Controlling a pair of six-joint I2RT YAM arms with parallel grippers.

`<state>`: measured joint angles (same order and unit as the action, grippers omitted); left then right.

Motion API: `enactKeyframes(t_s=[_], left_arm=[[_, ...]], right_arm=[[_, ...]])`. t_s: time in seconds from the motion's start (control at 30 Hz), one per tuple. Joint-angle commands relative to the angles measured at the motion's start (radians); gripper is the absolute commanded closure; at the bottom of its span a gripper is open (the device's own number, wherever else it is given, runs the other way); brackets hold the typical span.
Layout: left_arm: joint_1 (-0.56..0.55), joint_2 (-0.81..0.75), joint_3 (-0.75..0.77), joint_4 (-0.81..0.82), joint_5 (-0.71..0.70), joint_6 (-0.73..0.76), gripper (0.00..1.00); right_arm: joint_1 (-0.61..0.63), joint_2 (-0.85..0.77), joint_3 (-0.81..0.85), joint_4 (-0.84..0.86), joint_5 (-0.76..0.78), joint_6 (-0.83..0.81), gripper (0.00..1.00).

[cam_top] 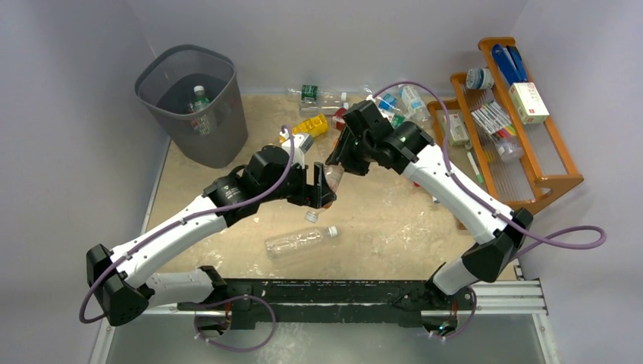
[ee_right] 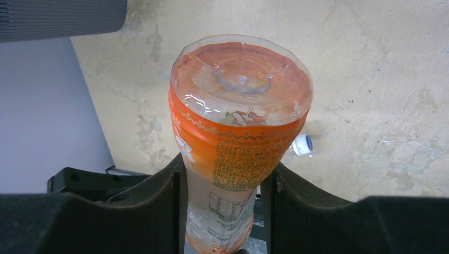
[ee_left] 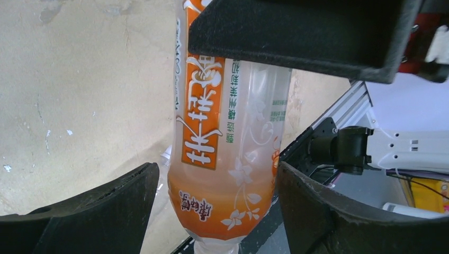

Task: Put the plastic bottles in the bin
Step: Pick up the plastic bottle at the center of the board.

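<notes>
You're looking at a lab test cell: plain grey walls (cam_top: 68, 114) box in a worn table (cam_top: 394, 224), with arms (cam_top: 174, 227) bolted to a rail (cam_top: 515, 292).

Pale grey walls (cam_top: 61, 152); worn beige tabletop (cam_top: 394, 220) (blotchy); wooden rack (cam_top: 557, 188) right.

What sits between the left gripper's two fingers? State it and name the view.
The orange-labelled bottle, clamped in the right gripper, stands between the fingers of the open left gripper. The left wrist view shows it.
</notes>
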<state>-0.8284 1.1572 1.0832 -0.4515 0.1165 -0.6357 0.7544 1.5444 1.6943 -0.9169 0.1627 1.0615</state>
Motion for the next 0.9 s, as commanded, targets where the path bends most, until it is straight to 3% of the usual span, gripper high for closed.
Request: enactKeyframes(t_s=[0.0,0.17,0.27,0.33,0.4,0.6,0.77,0.87], left_arm=[[-0.018,0.002,-0.002,0.059,-0.026,-0.001,0.26],[-0.019,0.007,0.001,0.056,-0.031,0.001,0.49],[-0.02,0.003,0.006,0.054,-0.033,0.002,0.56],[-0.021,0.0,0.014,0.049,-0.048,0.002,0.56],[-0.02,-0.002,0.024,0.037,-0.067,0.011,0.56],[-0.02,0.016,0.076,-0.023,-0.117,0.05,0.56],[-0.009,0.044,0.164,-0.124,-0.208,0.096,0.55],[0.056,0.071,0.249,-0.178,-0.197,0.13,0.54]], right_arm=[[0.004,-0.058,0.011,0.045,-0.014,-0.01,0.73],[0.003,-0.069,0.005,0.058,-0.018,-0.009,0.73],[0.003,-0.075,-0.004,0.06,-0.02,-0.009,0.71],[0.003,-0.082,-0.017,0.06,-0.042,-0.009,0.61],[0.003,-0.094,-0.027,0.056,-0.063,-0.004,0.35],[0.001,-0.157,-0.038,0.039,-0.013,0.0,0.02],[0.0,-0.278,-0.054,0.009,0.05,-0.005,0.0],[0.0,-0.387,-0.135,0.035,0.062,0.0,0.0]])
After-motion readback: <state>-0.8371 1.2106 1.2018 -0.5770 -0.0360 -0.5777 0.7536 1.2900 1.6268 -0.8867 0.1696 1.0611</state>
